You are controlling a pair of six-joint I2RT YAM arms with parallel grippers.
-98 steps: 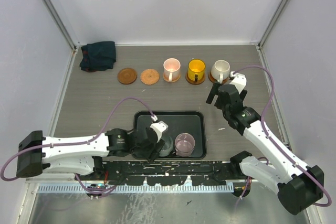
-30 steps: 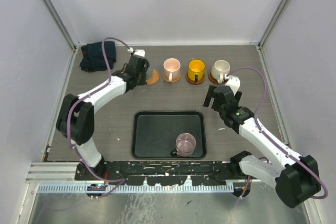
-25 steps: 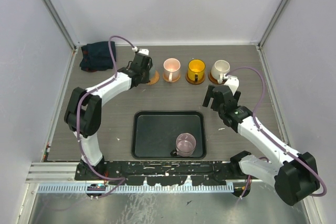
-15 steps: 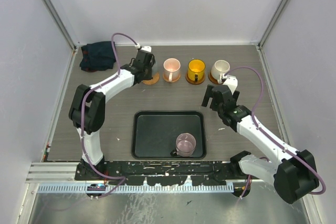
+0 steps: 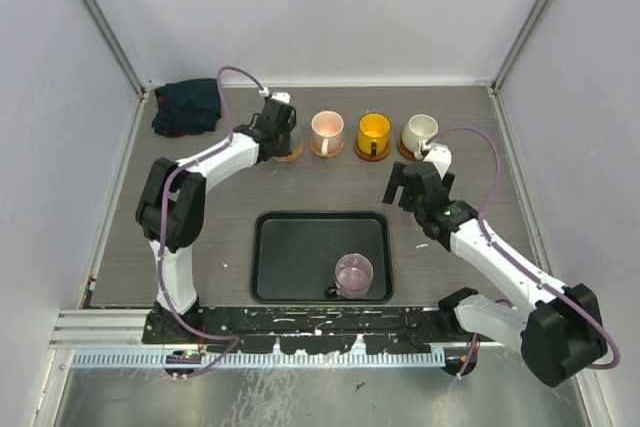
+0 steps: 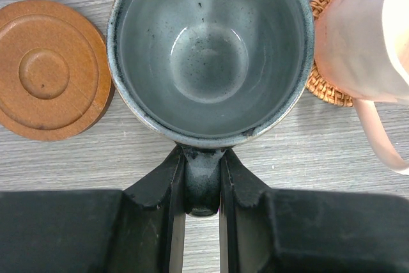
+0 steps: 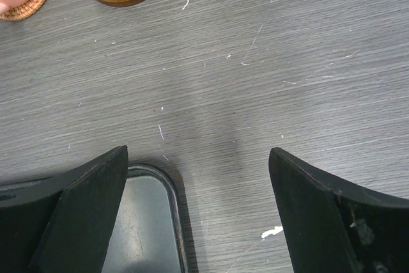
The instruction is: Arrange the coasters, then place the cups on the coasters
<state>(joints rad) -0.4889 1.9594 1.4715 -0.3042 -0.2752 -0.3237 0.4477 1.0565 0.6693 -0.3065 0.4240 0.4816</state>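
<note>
My left gripper is shut on the handle of the grey-teal cup, which is upright at the back row. In the top view this gripper holds the cup over a coaster of which only an edge shows. I cannot tell whether the cup touches it. A bare wooden coaster lies just left of the cup. To its right the pink cup stands on a woven coaster. The yellow cup and the cream cup stand on coasters. The mauve cup stands in the tray. My right gripper hangs open over bare table.
The black tray lies in the near middle, and its corner shows under my right gripper. A dark folded cloth sits at the back left. Grey walls close in the table on three sides.
My left gripper has carried the grey-teal cup from the tray to the back row, over the coaster next to the pink cup. The right arm has barely moved.
</note>
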